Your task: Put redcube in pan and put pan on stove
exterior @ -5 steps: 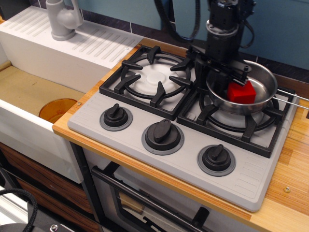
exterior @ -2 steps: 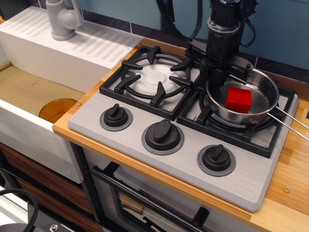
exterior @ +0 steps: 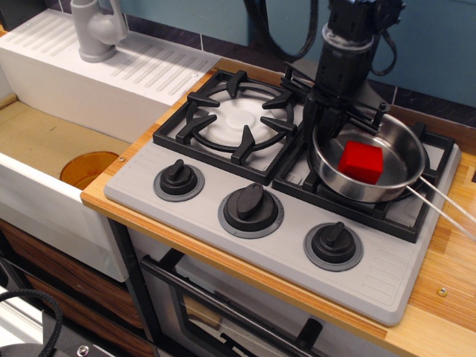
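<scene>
Hiding behind pan: claw tips.

One redcube and one pan are visible. One stove has two burners and three knobs. One faucet stands.

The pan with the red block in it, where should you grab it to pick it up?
Probably by the rim of the pan, coming straight down from above. The wall is thin and stands upright, so a tool can pinch it. The redcube sits mid-pan, leaving the rim free. The wire handle sticking out to the right looks too thin to steady it.
</scene>
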Available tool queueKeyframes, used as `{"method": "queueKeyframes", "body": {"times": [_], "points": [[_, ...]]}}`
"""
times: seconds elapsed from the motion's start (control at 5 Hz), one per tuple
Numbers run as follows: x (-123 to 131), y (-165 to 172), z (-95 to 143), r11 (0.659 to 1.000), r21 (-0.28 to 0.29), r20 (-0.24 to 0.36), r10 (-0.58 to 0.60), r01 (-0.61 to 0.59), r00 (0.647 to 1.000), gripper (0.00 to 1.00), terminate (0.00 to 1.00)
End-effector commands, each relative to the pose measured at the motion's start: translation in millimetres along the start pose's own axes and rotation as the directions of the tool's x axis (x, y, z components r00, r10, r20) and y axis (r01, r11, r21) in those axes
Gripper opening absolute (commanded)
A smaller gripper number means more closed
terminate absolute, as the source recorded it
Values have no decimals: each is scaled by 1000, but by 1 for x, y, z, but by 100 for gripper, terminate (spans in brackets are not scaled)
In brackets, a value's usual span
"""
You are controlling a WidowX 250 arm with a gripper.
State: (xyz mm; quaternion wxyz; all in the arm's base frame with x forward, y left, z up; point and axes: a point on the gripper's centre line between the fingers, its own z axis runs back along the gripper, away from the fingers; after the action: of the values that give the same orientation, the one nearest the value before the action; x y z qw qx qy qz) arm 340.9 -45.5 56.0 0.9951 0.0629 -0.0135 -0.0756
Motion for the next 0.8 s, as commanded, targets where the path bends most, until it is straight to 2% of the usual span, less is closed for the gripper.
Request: {"method": "queueKeyframes", "body": {"times": [0.0,0.2,0.6], "points": [[-3,20,58,1000,24,60,-15,13,998,0,0],[-5,41,71,999,43,45,-34,32,998,0,0],[-5,76,71,997,45,33,-68,67,997,0,0]]}}
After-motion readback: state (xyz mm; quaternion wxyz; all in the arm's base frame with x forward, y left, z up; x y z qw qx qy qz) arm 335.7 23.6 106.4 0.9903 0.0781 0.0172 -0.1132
